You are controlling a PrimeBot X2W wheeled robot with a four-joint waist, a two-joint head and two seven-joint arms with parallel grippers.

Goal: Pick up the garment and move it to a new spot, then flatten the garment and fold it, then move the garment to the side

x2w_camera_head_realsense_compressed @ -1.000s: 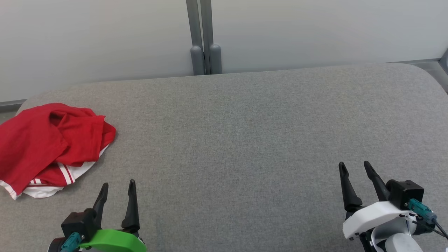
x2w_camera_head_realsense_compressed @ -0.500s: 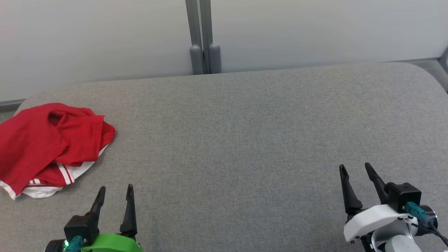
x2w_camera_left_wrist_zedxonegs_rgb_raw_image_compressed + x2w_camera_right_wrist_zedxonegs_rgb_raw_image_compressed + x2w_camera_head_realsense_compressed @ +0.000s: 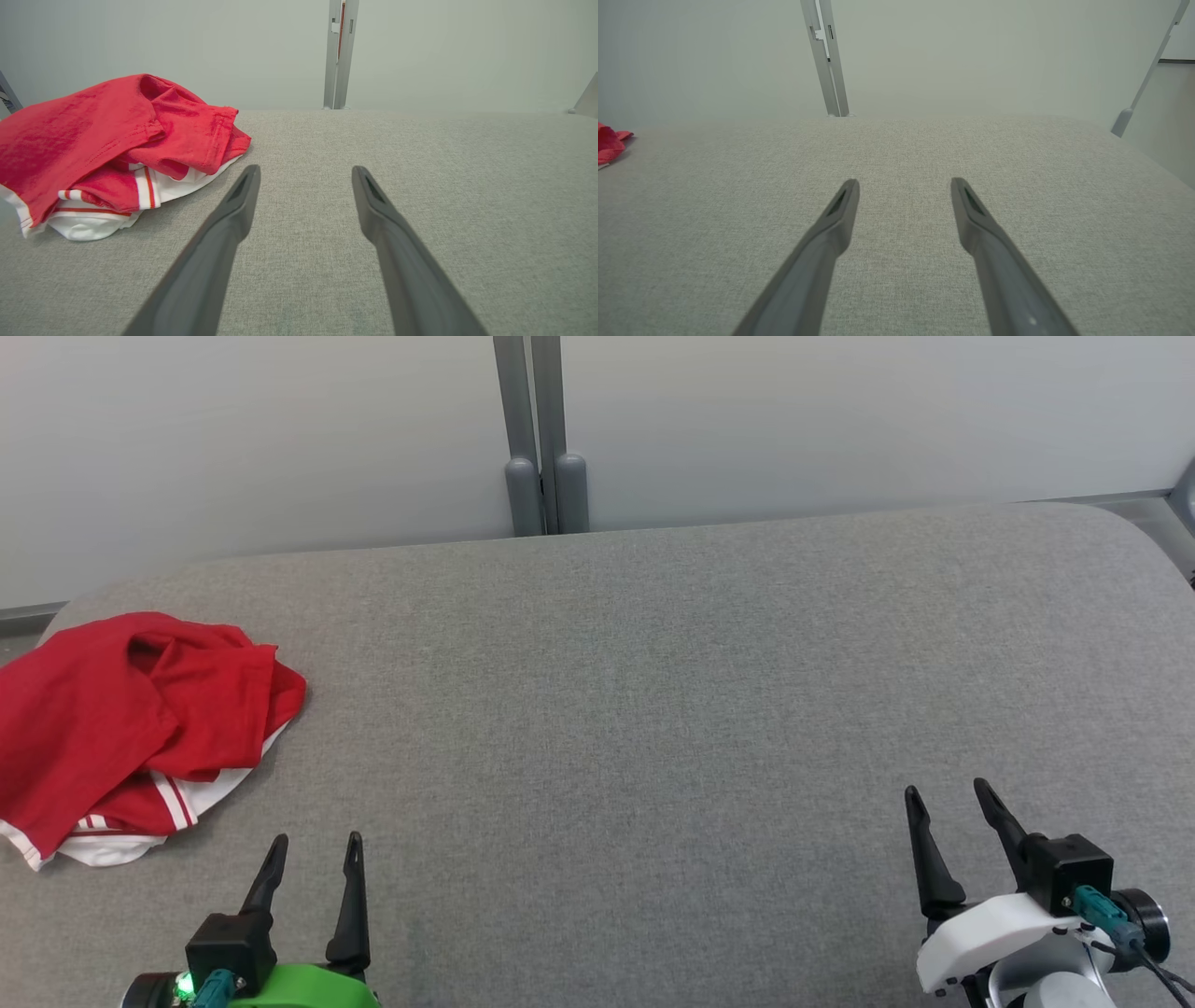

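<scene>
My left claw [image 3: 316, 845] and my right claw [image 3: 945, 793] both stand spread wide over the grey surface [image 3: 653, 709], holding nothing. The crumpled red garment [image 3: 140, 719] with white trim lies at the surface's left edge, near my left claw but apart from it. Since a second ago both claws have drawn back slightly toward me, while the garment lies as before.

A grey fabric-covered table [image 3: 653, 709] with rounded far corners was laid out across the head view. Just behind the middle of the table's far edge, a pair of upright grey posts [image 3: 546, 429] was set side by side. A pale wall [image 3: 233, 448] was seen behind the table, and a slanted grey bar [image 3: 1149, 70] was seen beyond its far right corner.
</scene>
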